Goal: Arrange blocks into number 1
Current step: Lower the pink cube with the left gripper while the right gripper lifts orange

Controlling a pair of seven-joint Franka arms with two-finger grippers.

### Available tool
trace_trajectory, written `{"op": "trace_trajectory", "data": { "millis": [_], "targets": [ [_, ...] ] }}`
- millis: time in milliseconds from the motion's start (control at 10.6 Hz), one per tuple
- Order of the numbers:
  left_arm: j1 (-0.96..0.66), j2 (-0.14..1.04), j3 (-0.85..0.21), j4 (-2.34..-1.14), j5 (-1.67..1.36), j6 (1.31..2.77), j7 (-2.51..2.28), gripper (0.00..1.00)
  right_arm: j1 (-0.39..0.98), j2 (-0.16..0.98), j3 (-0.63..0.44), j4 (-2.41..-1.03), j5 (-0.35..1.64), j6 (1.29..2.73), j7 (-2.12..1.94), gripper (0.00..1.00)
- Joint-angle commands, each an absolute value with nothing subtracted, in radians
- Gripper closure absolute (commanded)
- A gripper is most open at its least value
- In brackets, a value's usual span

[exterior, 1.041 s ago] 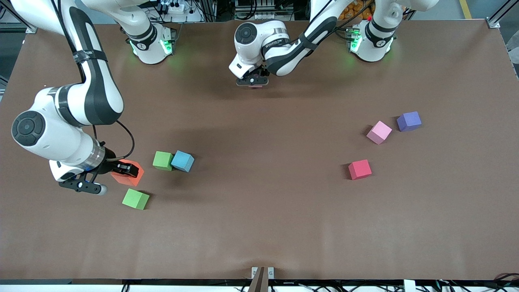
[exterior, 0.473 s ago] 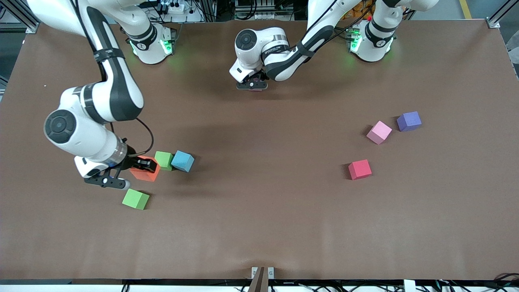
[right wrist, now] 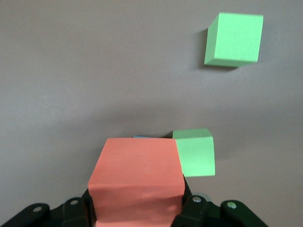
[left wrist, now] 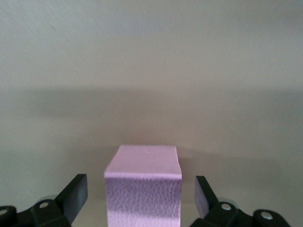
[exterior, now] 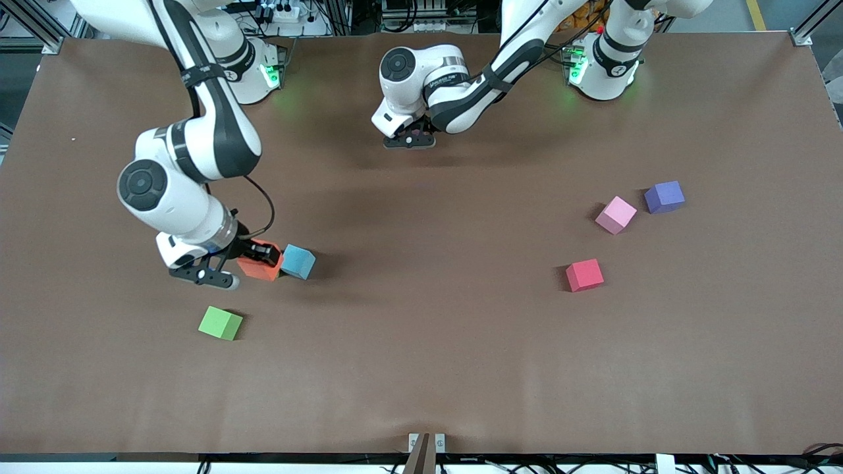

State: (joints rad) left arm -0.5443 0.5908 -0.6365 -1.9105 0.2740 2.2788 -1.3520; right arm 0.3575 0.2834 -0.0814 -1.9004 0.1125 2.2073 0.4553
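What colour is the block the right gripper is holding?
Orange. The right gripper holds the orange block, and it shows best in the right wrist view.

A: Right gripper (exterior: 257, 259)?
B: Clamped on the carried block (right wrist: 137, 175), over the covered block (right wrist: 195, 152). The neighbour block (exterior: 298, 262) sits just beside that one, toward the left arm's end. The lone block (exterior: 220, 323) lies nearer the camera than both.
A: Left gripper (exterior: 409, 139)?
B: Straddles the straddled block (left wrist: 143, 187), with a gap at each finger. Well apart toward the left arm's end, nearer the camera: the farthest block (exterior: 664, 197), the middle block (exterior: 616, 214) just beside it, then the nearest block (exterior: 584, 274).
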Motion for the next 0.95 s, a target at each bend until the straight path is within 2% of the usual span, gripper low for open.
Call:
{"op": "trace_trajectory", "data": {
  "millis": [0, 284, 568, 852],
  "targets": [
    [-0.477, 0.483, -0.637, -1.907, 0.29, 2.198, -1.374, 0.0, 0.385, 0.216, -0.055, -1.996, 0.126, 2.241, 0.55, 0.43],
    [-0.295, 0.48, -0.637, -1.885, 0.298, 2.191, -1.286, 0.0, 0.442, 0.198, 0.003, -2.036, 0.126, 2.247, 0.671, 0.43],
    [-0.074, 0.477, -0.638, -1.844, 0.299, 2.171, -1.136, 0.0, 0.486, 0.196, 0.121, -2.037, 0.124, 2.256, 0.813, 0.44],
    [0.162, 0.465, -0.64, -1.803, 0.299, 2.126, -0.929, 0.0, 0.632, 0.228, 0.13, -2.037, 0.124, 2.299, 0.914, 0.45]
  ]
}}
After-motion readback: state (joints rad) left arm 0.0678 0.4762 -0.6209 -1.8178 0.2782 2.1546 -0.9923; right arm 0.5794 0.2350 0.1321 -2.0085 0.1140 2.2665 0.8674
